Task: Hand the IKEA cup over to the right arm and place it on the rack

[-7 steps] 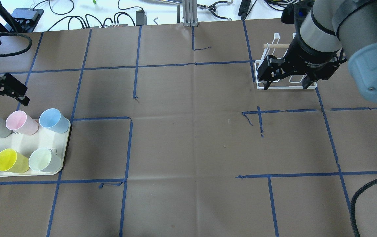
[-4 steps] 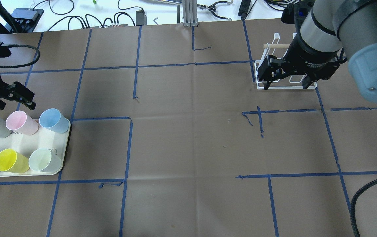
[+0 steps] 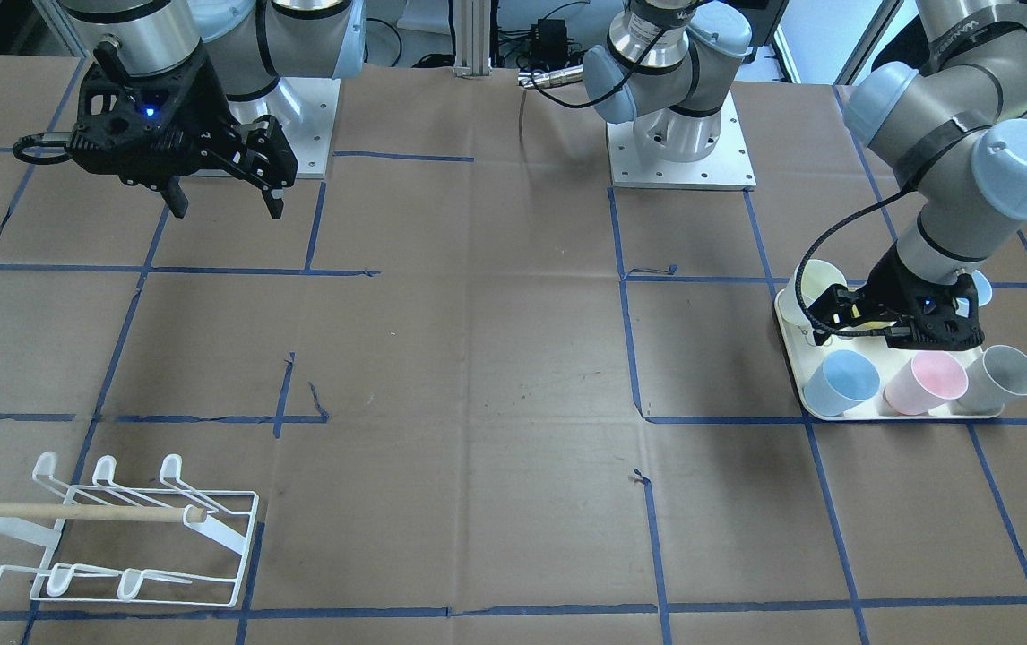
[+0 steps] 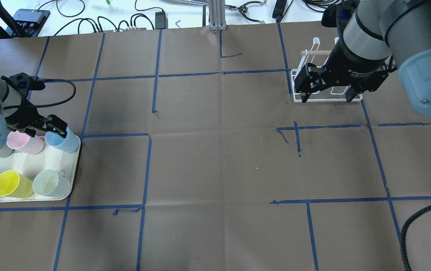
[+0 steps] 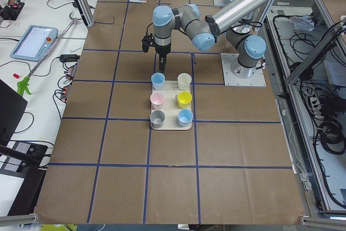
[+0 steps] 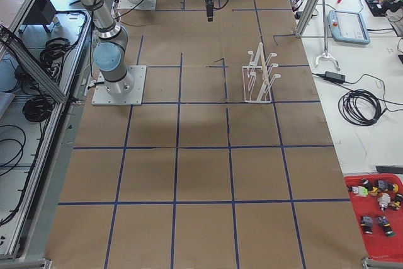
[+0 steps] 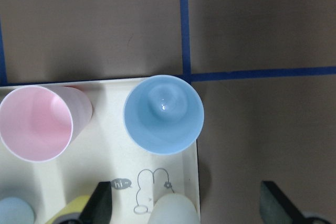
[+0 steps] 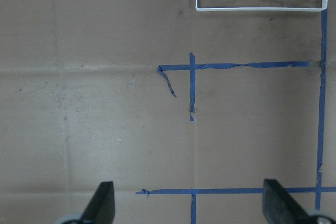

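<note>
The step in hand looks like the pick. The left end effector (image 4: 46,131) hangs over the cream tray (image 4: 31,162), fingers spread wide with nothing between them. Its wrist camera has the blue cup (image 7: 164,114), standing upright at the tray's corner, near centre. All six cups stand on the tray; none is gripped.

To do this well, I judge the arm should commit to that corner cup and come straight down. The fingers should be turned so neither lands on the pink cup (image 7: 37,123) or the pale green cup (image 7: 173,209) just beside it. Taking the cup by one part of its wall would leave free wall for the other arm at the hand-over.

The right end effector (image 3: 227,211) hovers well apart on the rack's half of the worktop, its fingers also apart and empty.

The worktop (image 4: 219,158) is matte brown paper, creased and faintly scuffed, gridded with blue tape (image 4: 155,75). The rack (image 6: 257,79) is thin white wire with six upturned hooked prongs and a pale wooden dowel (image 3: 74,511) across it; nothing hangs on it. The tray is a smooth rectangle with rounded corners, a low rim and a small line-drawn rabbit. The cups are tapered, handleless tumblers with a slight sheen. They are probably light plastic, so a moderate squeeze seems wise, as the wall may flex or slip.
</note>
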